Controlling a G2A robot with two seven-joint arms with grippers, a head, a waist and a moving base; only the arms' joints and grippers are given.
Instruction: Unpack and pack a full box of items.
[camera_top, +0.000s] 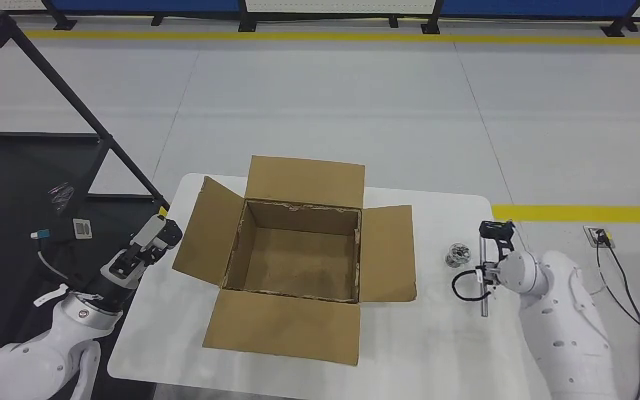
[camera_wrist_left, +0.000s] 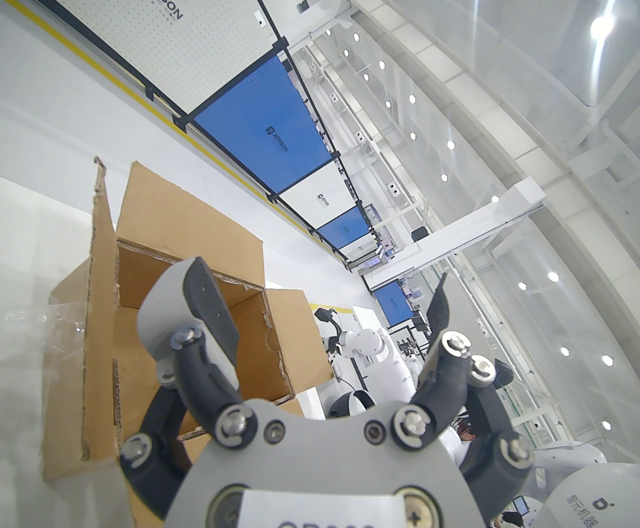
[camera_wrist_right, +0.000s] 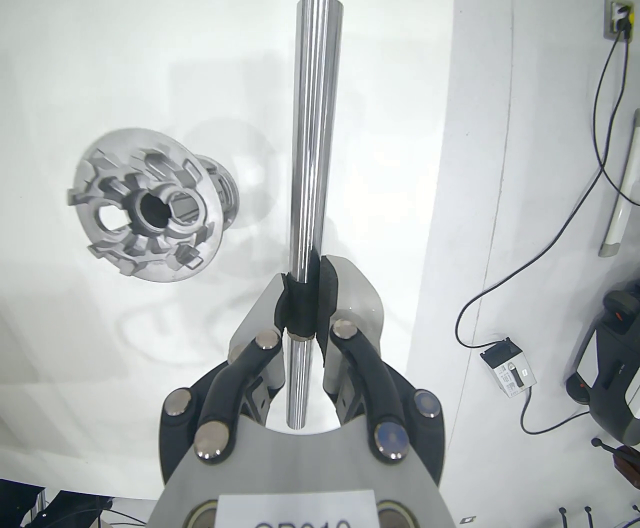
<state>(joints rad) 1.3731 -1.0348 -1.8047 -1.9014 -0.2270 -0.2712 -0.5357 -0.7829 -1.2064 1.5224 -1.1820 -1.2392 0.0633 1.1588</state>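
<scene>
An open cardboard box (camera_top: 300, 262) stands mid-table with all flaps spread and nothing visible on its floor. It also appears as the cardboard box (camera_wrist_left: 150, 280) beyond my left gripper (camera_wrist_left: 320, 300), which is open and holds nothing, at the table's left edge beside the left flap, seen as the left gripper (camera_top: 165, 228). My right gripper (camera_wrist_right: 306, 295) is shut on a polished steel rod (camera_wrist_right: 312, 125) over the table's right edge; this rod (camera_top: 485, 295) hangs by the right gripper (camera_top: 487, 268). A grey metal hub part (camera_wrist_right: 150, 210) lies on the table left of the rod, also seen as the hub part (camera_top: 458, 255).
The white table (camera_top: 430, 330) has bare room right of the box. Black cables, a small adapter (camera_wrist_right: 507, 372) and a dark device lie on the floor past the table's right edge. A black frame (camera_top: 90, 130) stands at the left.
</scene>
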